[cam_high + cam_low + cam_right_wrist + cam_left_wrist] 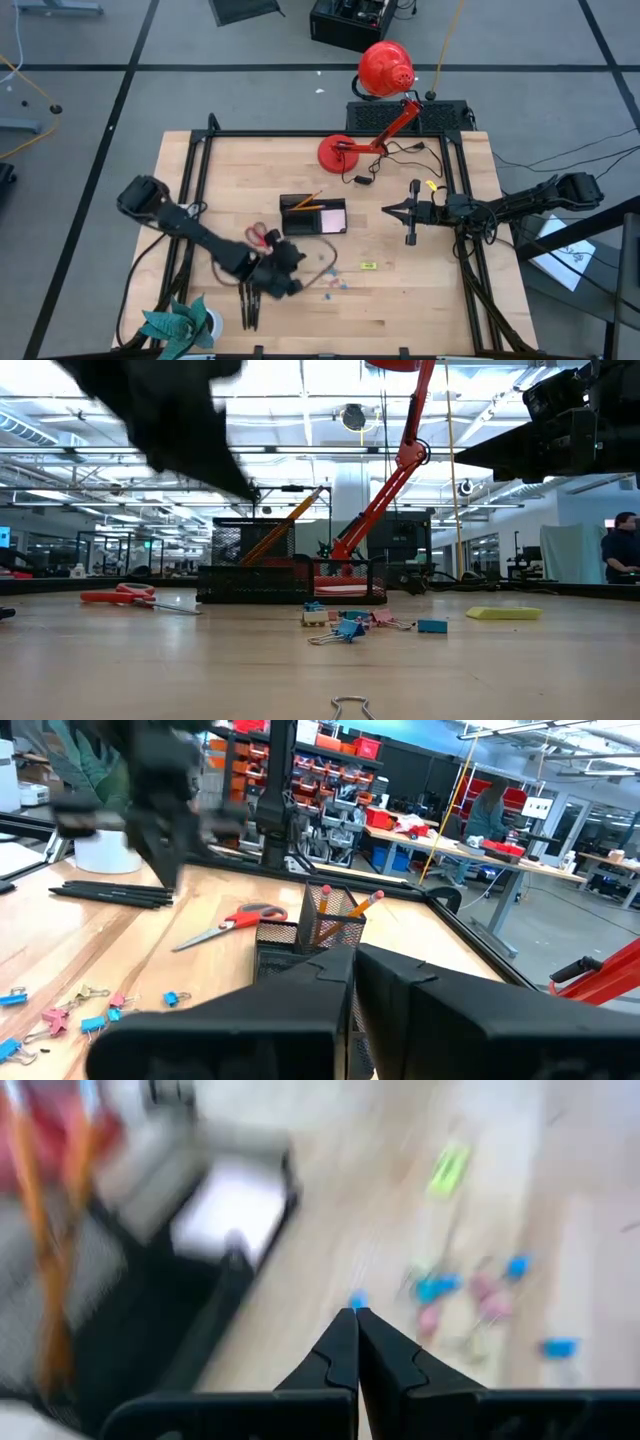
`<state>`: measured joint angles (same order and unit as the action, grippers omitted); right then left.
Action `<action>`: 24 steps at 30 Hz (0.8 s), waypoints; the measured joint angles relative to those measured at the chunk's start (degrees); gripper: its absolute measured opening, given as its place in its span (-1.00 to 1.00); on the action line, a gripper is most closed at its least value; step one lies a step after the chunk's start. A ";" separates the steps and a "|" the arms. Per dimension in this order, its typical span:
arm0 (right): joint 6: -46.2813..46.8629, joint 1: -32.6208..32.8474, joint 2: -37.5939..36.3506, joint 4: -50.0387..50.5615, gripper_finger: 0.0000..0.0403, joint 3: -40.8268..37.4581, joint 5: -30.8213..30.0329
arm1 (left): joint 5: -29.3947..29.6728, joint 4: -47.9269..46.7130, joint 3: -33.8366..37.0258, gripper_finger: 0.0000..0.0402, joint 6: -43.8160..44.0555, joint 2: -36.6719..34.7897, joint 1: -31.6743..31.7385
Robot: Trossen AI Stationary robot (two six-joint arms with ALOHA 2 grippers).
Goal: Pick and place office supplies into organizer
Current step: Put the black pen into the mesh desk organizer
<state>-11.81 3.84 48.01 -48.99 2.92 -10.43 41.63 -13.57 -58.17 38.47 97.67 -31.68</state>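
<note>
While the left gripper (283,262) hovers with jaws pressed together, empty, between organizer (314,215) and clips (335,283), it should spread them and descend squarely over one clip.

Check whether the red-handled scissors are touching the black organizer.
Apart. The high view shows bare wood between the scissors and the organizer; the right wrist view shows no gap, only the handles overlapping the organizer's edge from that angle.

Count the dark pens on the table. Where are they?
3 pens, all lying side by side in one bunch near the plant, outside the organizer. They lie tight together, so another may be hidden.
</note>
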 joint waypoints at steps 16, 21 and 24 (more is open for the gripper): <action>-2.47 -0.09 0.00 -0.52 -0.96 -0.02 4.56 | 26.98 -14.56 -0.42 -0.99 -0.12 -11.22 -13.71; -9.08 -0.09 0.02 -1.24 -0.96 -0.02 4.54 | 22.62 -14.47 0.39 -0.99 2.87 -14.15 -15.38; -9.61 -0.11 0.00 -3.02 -0.96 -0.02 4.52 | 19.75 -13.66 0.37 -0.99 5.17 -14.16 -16.43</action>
<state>-21.42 3.73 48.01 -52.01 2.90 -5.91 61.38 -27.24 -57.80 43.63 83.50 -48.11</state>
